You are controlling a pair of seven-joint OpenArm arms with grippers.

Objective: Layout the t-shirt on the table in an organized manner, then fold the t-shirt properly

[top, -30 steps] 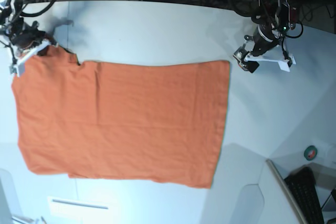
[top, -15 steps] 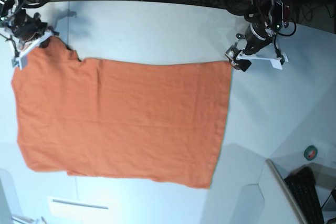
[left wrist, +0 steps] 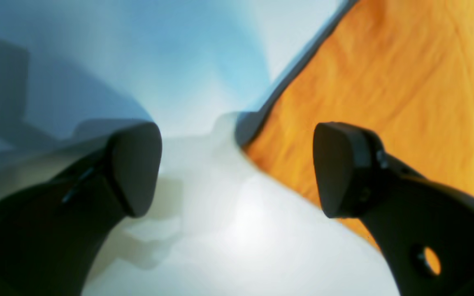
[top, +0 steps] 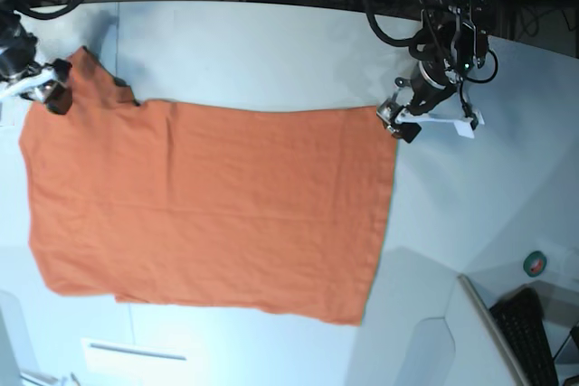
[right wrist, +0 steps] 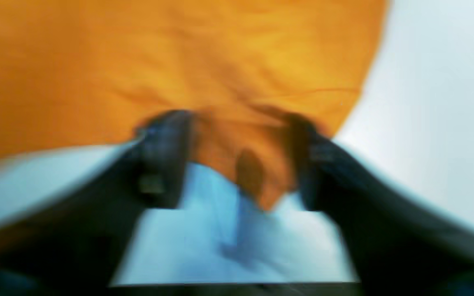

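Half the job looks done: the orange t-shirt (top: 208, 210) lies spread flat on the white table (top: 271, 51), unfolded, with the left gripper (left wrist: 237, 168) spread empty at a corner and the right gripper (right wrist: 237, 160) parted around a corner, its hold uncertain.

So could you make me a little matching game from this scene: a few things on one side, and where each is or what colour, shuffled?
Things:
1. t-shirt
2. left gripper
3. right gripper
4. table

Descriptions:
A. white
B. at the shirt's far corner, base view's right
C. orange, spread flat
D. at the shirt's far corner, base view's left

Pairs: 1-C, 2-B, 3-D, 4-A
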